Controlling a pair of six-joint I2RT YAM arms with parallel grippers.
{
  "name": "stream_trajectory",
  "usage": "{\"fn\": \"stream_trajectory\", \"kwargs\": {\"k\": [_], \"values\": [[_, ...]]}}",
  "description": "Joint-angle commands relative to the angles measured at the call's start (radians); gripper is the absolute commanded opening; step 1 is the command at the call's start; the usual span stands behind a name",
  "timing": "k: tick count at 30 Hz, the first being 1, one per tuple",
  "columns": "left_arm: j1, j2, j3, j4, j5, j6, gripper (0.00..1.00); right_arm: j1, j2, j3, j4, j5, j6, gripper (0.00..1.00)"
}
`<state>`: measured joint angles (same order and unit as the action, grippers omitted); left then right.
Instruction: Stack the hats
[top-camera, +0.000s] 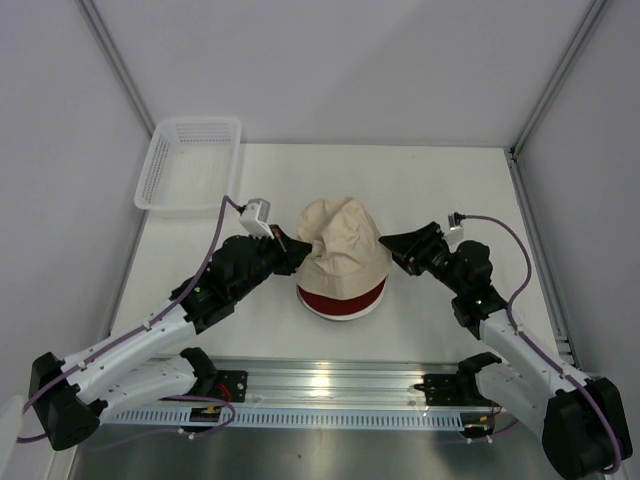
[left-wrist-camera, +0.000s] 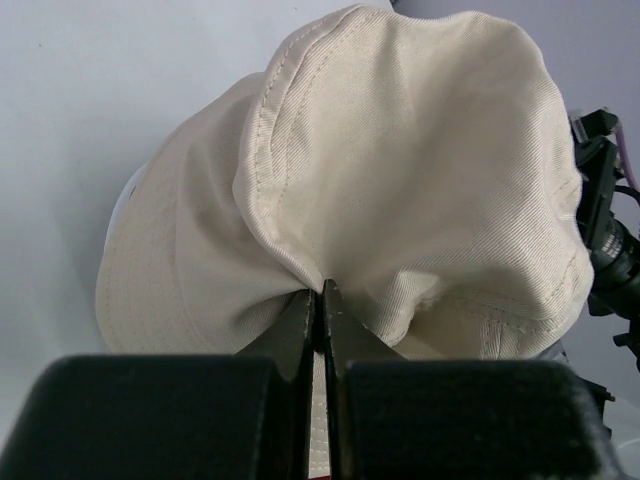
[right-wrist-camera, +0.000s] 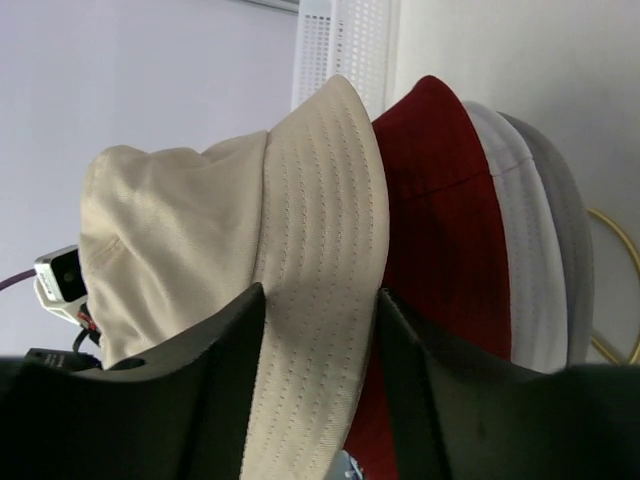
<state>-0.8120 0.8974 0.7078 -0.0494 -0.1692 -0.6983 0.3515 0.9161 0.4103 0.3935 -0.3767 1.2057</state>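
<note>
- Nearest, at the left gripper: pressed together on a pinched fold of the beige hat, at the left side of its crown. In the left wrist view, cloth bunched into the closed tips.
- Level with it on the other side, at the right gripper: spread apart and straddling the beige hat's brim, one finger on either face of it. Not closed on it; cannot tell whether touching.
- Between the two: beige hat on top of the pile, at the middle of the table, crown crumpled and drawn towards the left. Straight ahead of both grippers, to the right of the left one and to the left of the right one.
- Under it, going down: dark red hat, white hat, grey hat, nested brim over brim. Past the grey brim, a sliver of the gold wire stand.
- No long axis in a round hat. Pile's own axis upright, with the beige brim's edge running through the right gripper's gap.
- Neither arm nearer: both at the hat, only the left with a hold. By judgement, all four stacked, with little left but settling the crumpled crown and letting go without dragging the top hat off.
- No brand, label or writing legible anywhere.
- Farthest, at the back left corner: white mesh basket, well apart from the pile.
</note>
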Motion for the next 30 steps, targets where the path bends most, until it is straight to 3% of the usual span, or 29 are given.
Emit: {"fn": "stream_trajectory", "kwargs": {"k": [1,3,4,5,8,11,13,16,21,26,30], "values": [[-0.026,0.008,0.045,-0.001,-0.036,0.043,0.01,-0.003,-0.060,0.007,-0.016,-0.005,0.002,0.49],[-0.030,0.009,0.048,-0.007,-0.038,0.051,0.03,-0.006,-0.075,0.002,-0.015,0.012,-0.006,0.25],[-0.030,0.009,0.050,-0.012,-0.039,0.052,0.10,-0.008,-0.075,0.002,-0.016,0.016,-0.018,0.07],[-0.030,0.006,0.051,-0.030,-0.046,0.052,0.15,-0.008,-0.074,0.004,-0.024,0.018,-0.024,0.00],[-0.030,-0.028,0.048,-0.075,-0.125,0.031,0.27,-0.009,-0.051,-0.005,0.008,0.001,-0.055,0.00],[-0.030,-0.092,0.027,-0.112,-0.237,-0.007,0.54,-0.002,-0.043,-0.036,0.028,0.021,-0.116,0.00],[-0.029,-0.146,-0.002,-0.170,-0.372,-0.091,0.79,0.000,-0.046,-0.068,0.031,0.039,-0.153,0.00],[-0.018,-0.199,-0.039,-0.255,-0.486,-0.236,0.79,0.001,-0.062,-0.111,0.028,0.079,-0.231,0.00],[0.083,-0.201,-0.096,-0.261,-0.379,-0.383,0.77,0.026,-0.094,-0.163,0.073,0.140,-0.316,0.00],[0.154,-0.161,-0.204,-0.014,-0.164,-0.447,0.67,0.056,-0.108,-0.168,0.107,0.169,-0.368,0.00],[0.155,-0.118,-0.209,0.092,-0.109,-0.443,0.67,0.072,-0.096,-0.169,0.110,0.183,-0.377,0.00]]}}
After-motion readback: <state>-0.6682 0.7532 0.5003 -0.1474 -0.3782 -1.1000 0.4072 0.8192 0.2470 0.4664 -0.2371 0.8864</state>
